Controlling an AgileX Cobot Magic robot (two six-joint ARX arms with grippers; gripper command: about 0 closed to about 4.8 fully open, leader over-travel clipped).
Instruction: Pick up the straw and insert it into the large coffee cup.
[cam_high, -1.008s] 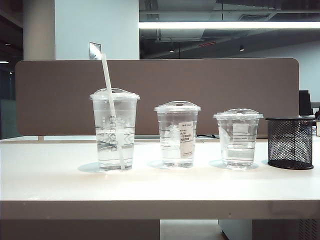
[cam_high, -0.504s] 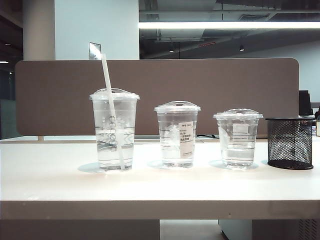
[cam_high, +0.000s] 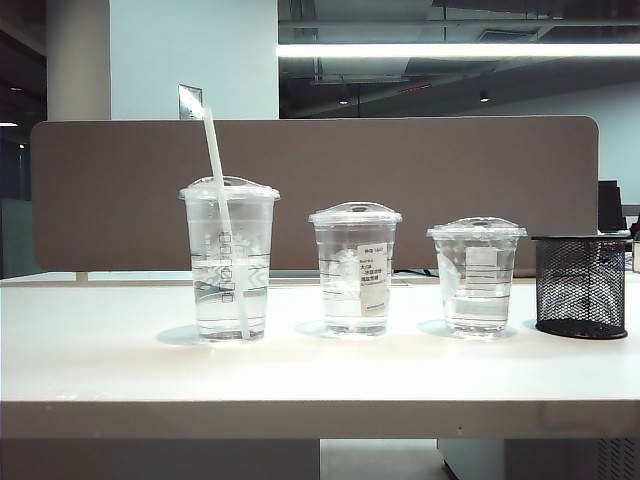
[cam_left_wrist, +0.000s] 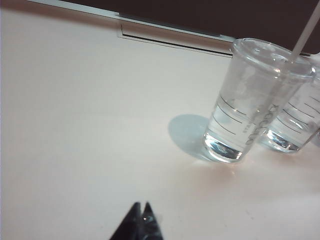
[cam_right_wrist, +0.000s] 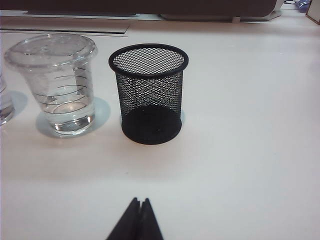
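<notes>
The large coffee cup (cam_high: 230, 265) stands on the left of the table, clear, domed lid, part filled with water. The white straw (cam_high: 214, 160) stands in it through the lid, leaning left, with its upper end well above the cup. In the left wrist view the same cup (cam_left_wrist: 250, 100) and straw (cam_left_wrist: 305, 30) are some way off from my left gripper (cam_left_wrist: 141, 206), which is shut and empty over bare tabletop. My right gripper (cam_right_wrist: 140, 201) is shut and empty, short of the black mesh holder. Neither gripper shows in the exterior view.
A medium clear cup with a white label (cam_high: 355, 270) and a short clear cup (cam_high: 477, 275) stand in a row to the right of the large one. A black mesh pen holder (cam_high: 580, 285) is at the far right. A brown partition (cam_high: 400, 180) runs behind the white table (cam_high: 320, 370).
</notes>
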